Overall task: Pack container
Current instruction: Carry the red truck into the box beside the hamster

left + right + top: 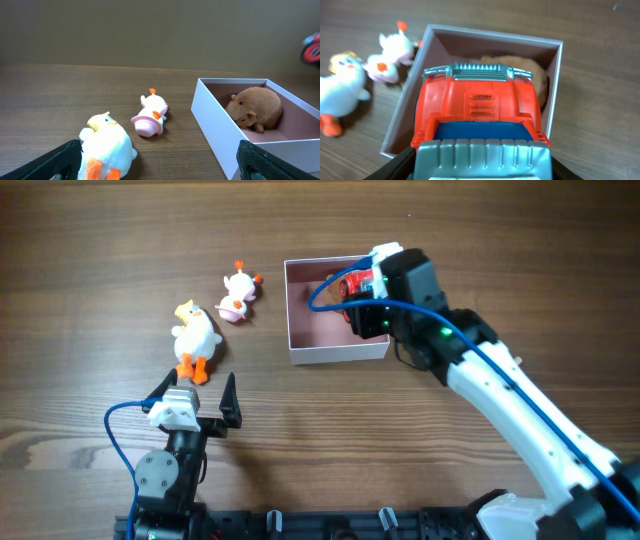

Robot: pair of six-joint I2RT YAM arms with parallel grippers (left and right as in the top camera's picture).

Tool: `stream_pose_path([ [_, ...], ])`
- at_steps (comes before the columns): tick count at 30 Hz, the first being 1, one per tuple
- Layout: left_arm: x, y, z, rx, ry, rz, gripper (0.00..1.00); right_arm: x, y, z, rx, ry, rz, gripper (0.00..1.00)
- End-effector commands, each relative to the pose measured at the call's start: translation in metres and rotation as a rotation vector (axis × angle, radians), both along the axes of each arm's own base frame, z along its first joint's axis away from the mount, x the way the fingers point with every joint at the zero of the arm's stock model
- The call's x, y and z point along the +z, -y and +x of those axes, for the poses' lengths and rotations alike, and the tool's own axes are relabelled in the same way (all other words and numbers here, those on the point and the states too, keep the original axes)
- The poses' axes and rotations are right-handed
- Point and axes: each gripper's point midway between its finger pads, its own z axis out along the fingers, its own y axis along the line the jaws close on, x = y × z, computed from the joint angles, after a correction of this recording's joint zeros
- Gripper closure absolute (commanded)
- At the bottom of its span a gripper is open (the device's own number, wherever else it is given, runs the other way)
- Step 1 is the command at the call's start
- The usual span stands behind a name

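Observation:
The container [300, 320] is a square white box with a pink inside, at the table's middle back. A brown plush animal [255, 107] lies in it. My right gripper [362, 290] hangs over the box, shut on a red, blue and silver toy truck [477, 107]. The box rim also shows in the right wrist view [555, 85]. A white duck with orange feet [193, 338] and a small pink and white duck [238, 295] lie on the table left of the box. My left gripper [195, 405] is open and empty, just in front of the white duck [107, 145].
The wooden table [90, 270] stretches to the left and front. The right arm's white links [520, 410] cross the right side of the table. The left arm's base [165, 480] sits at the front edge.

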Motion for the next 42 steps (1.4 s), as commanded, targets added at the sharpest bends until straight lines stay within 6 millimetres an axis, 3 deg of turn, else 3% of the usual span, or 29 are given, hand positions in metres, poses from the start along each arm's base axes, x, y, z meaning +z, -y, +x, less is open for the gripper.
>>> stream_pose_path([
  [1, 0.0, 0.002, 0.0, -0.012, 0.006, 0.013, 0.0, -0.015, -0.001, 0.013, -0.03, -0.01, -0.042, 0.6],
  [7, 0.0, 0.002, 0.0, -0.012, 0.006, 0.013, 0.0, -0.046, 0.0, 0.018, -0.018, -0.059, -0.104, 0.6],
  [25, 0.0, 0.002, 0.0, -0.012, 0.006, 0.014, 0.0, -0.069, 0.016, -0.011, -0.04, -0.21, -0.166, 0.6],
  [32, 0.0, 0.002, 0.0, -0.012, 0.006, 0.014, 0.0, -0.069, 0.011, -0.013, -0.025, -0.22, -0.141, 0.6],
  [42, 0.0, 0.002, 0.0, -0.012, 0.006, 0.013, 0.0, -0.051, -0.002, 0.005, -0.041, -0.15, -0.07, 0.61],
])
